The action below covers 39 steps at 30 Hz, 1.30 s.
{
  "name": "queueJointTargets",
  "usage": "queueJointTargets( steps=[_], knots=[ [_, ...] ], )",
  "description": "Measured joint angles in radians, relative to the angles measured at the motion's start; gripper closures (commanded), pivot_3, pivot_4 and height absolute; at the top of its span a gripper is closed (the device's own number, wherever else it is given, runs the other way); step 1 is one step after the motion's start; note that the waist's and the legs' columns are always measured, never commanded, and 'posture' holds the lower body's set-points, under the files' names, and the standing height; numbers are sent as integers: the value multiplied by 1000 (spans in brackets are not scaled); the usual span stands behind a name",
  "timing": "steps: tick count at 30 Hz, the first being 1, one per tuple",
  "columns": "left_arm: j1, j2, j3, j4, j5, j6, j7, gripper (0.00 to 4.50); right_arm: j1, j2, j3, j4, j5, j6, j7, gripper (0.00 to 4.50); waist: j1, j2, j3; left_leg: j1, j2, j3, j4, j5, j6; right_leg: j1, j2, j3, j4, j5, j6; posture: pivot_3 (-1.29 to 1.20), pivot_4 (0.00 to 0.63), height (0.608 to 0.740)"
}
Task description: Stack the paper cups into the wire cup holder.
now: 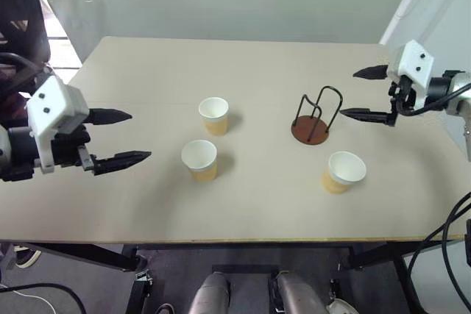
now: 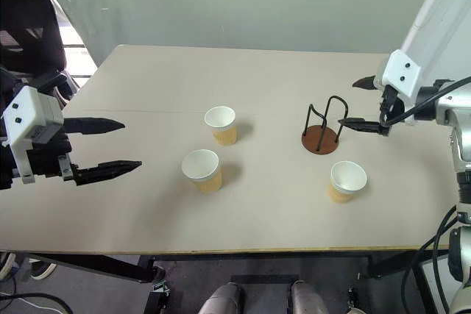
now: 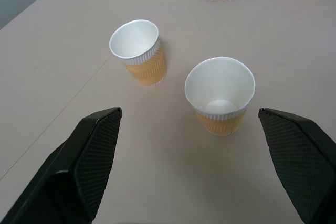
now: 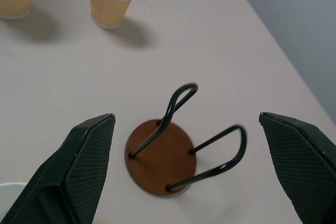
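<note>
We're looking over the pale worktop (image 1: 147,204) with nothing stacked yet. The wire cup holder (image 1: 318,117) stands upright right of centre, its thin black loops rising from a round reddish-brown base, and it's empty. Our right tool (image 1: 366,94) hangs just beside it with its black fingers spread wide, gripping nothing, pointing in at the loops from the right. Three paper cups, tan-yellow with white insides and rolled rims, all sit upright, mouths up: the far cup (image 1: 213,115) and the near cup (image 1: 199,160) lie left of centre, well apart from the holder, and the right-hand cup (image 1: 343,171) sits just in front of the holder. Our left tool (image 1: 121,137) is also wide apart and empty, aimed straight at the near cup, which lies ahead between its fingers' line. We'd judge the left arm nearer that pair, the right nearer the third.
</note>
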Motion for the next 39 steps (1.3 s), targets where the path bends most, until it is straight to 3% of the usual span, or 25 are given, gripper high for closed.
queueJointTargets(
  steps=[11,21,33,36,39],
  knots=[
    [-3,2,-4,5,1,-6,-4,26,-2,14,-9,34,-23,46,-92,0,0,0,0,0,0,0,0,0,0,0,1,0,0,0,0,0,150,740],
    [1,2,-3,-1,2,-6,0,26,-65,183,6,228,-90,236,-321,0,-1,0,0,0,1,0,-1,0,0,-2,1,0,1,1,0,0,150,740],
    [29,2,5,-12,7,-2,2,26,-111,278,3,356,-92,281,-428,0,2,0,0,-1,1,0,-1,-1,-1,-3,1,0,1,1,0,0,150,740],
    [32,2,8,-20,7,2,2,0,-131,302,2,399,-94,268,-463,611,1,0,0,-1,2,0,-2,-1,-1,-3,1,0,1,2,-1,0,150,740],
    [36,2,14,-23,7,6,2,0,-149,314,2,443,-101,247,-484,1691,2,0,0,-1,2,0,-2,-1,-2,-3,1,0,1,2,-1,0,150,740]
  ],
)
